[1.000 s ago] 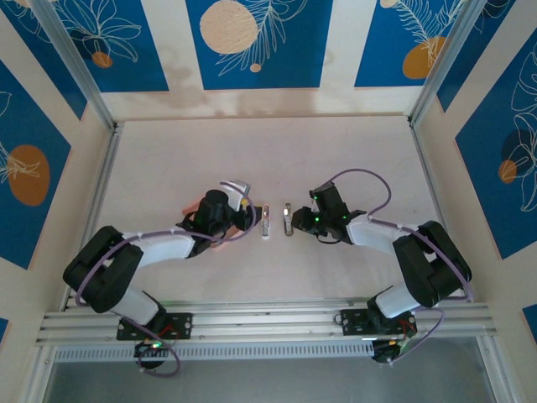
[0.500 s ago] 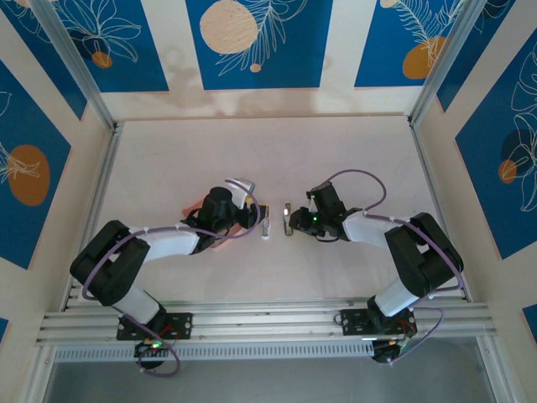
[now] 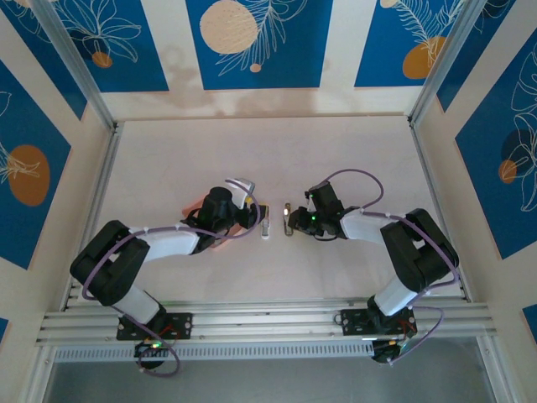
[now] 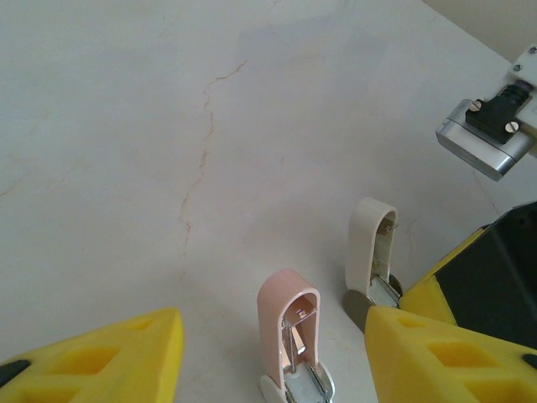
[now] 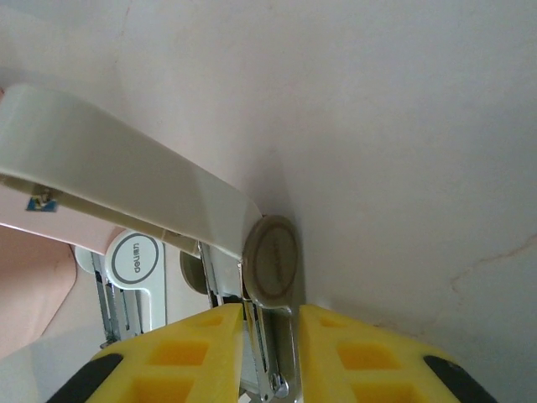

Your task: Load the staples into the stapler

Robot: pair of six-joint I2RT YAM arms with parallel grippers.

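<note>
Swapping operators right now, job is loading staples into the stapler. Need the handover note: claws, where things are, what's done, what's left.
Left claw: open, fingers either side of the pink stapler, not gripping it.
Right claw: closing on the metal rail of the white stapler.
Both staplers stand side by side mid-table with lids hinged up. The pink tray lies partly under the left arm. The staples are too small to make out.
Done: both staplers are open.
Left: neither claw carries staples, so fetch them, load them, close the lid.
</note>
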